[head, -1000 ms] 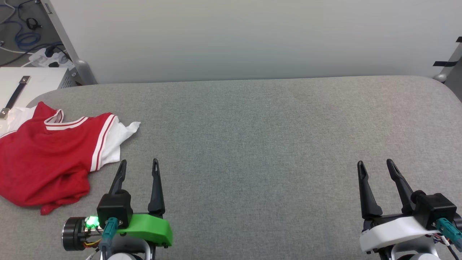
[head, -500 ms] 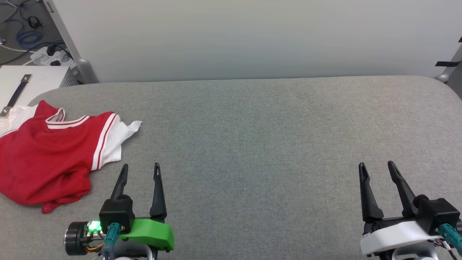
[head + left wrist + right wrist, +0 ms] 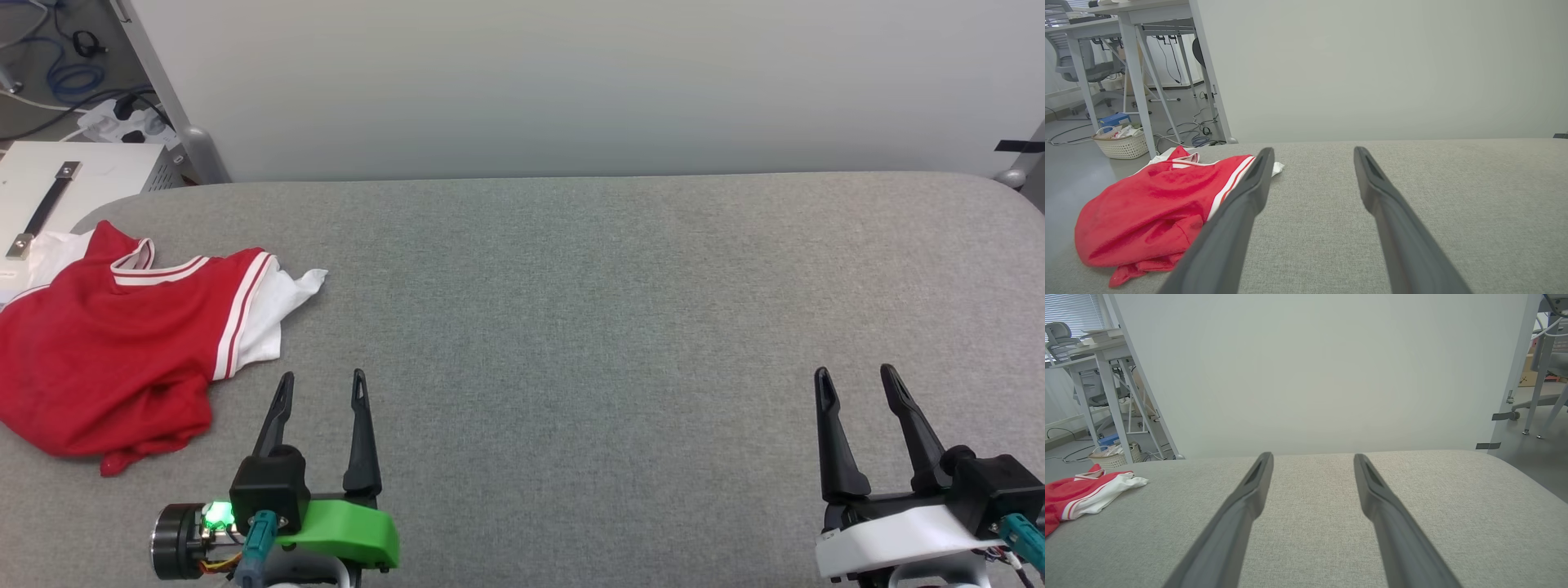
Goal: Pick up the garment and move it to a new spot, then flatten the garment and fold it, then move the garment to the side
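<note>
Head view: the red jersey T-shirt [image 3: 106,359] lies crumpled at the frame's left edge, so pickup, flattening, folding and setting aside all seem left to do. At the bottom, the left gripper [image 3: 322,377] and right gripper [image 3: 856,372] are empty, fingers spread. The grey fabric table [image 3: 588,310] meets a pale wall panel [image 3: 571,82]; cables [image 3: 65,77] and a power strip [image 3: 122,122] sit upper left.

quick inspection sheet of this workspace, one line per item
surface: grey fabric-covered table, smooth.
job's things: red and white shirt crumpled at the table's left end, not flattened or folded.
clutter: nothing seen.
grippers: left gripper open, beside the shirt and apart from it; right gripper open over bare fabric.
cables: loose cables and a power strip on the floor past the left corner.
surroundings: pale wall panel behind; white box, basket at left.
</note>
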Robot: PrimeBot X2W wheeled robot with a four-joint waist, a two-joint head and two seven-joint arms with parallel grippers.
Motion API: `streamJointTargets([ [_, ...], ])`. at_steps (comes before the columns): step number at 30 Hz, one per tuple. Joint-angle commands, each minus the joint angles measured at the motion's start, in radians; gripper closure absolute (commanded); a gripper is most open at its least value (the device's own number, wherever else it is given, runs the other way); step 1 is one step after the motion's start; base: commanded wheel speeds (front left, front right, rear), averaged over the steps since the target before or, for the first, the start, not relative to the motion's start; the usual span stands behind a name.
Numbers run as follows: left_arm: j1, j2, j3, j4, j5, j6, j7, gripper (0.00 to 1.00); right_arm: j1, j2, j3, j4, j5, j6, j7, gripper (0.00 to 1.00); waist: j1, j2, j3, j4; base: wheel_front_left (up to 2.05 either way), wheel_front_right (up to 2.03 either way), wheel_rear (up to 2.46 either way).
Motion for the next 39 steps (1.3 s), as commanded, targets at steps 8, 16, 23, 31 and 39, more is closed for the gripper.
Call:
streamJointTargets([
  [8, 0.017, -0.005, -0.008, 0.006, -0.009, 0.019, -0.026, 0.0, 0.022, 0.002, 0.0, -0.011, 0.018, -0.001, -0.025, 0.0, 0.0, 0.0, 0.002, 0.009, 0.0, 0.0, 0.0],
  [16, 0.015, -0.005, -0.014, 0.006, -0.01, 0.026, -0.042, 0.0, 0.027, 0.002, 0.008, -0.02, 0.021, -0.001, -0.041, 0.0, 0.0, 0.0, 0.01, 0.034, 0.0, 0.0, 0.0],
  [23, 0.002, -0.005, -0.006, 0.005, -0.014, 0.033, -0.044, 0.0, 0.02, 0.002, 0.019, -0.031, 0.008, -0.001, -0.043, 0.0, 0.0, 0.0, 0.026, 0.102, 0.0, 0.0, 0.0],
  [31, -0.008, -0.005, 0.001, 0.007, -0.014, 0.037, -0.044, 0.0, 0.015, 0.002, 0.027, -0.03, -0.005, -0.001, -0.043, 0.0, 0.0, 0.0, 0.039, 0.191, 0.0, 0.0, 0.0],
  [39, -0.015, -0.005, 0.005, 0.008, -0.021, 0.043, -0.044, 0.0, 0.008, 0.002, 0.03, -0.025, -0.018, -0.001, -0.043, 0.0, 0.0, 0.0, 0.052, 0.287, 0.0, 0.0, 0.0],
])
